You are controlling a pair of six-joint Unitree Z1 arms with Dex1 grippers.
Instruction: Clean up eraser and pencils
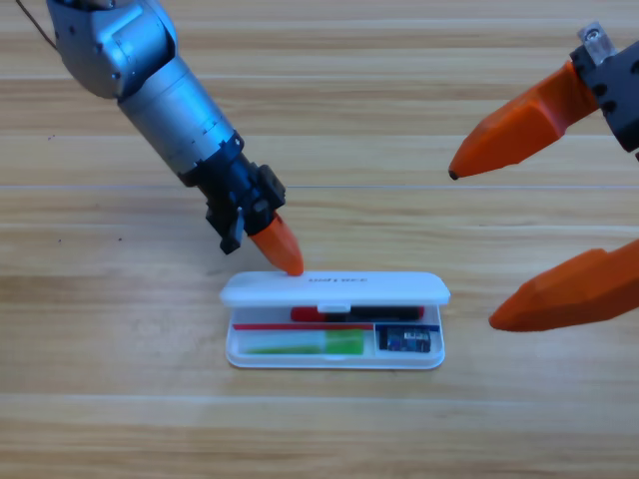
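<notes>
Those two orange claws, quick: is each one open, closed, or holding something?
Left gripper: tip at the white case's lid, holding nothing; closed.
Right gripper: wide open, empty, waiting at the right edge.

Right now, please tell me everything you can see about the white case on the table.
The white case looks like smooth plastic: a long, shallow tray with rounded corners, lying flat on the wooden table. Its lid stands partly raised along the far edge. Inside lie the red-and-black pencil, the light green pencil and, in a small right compartment, the eraser. The left gripper has an orange tip at the lid's far edge.
</notes>
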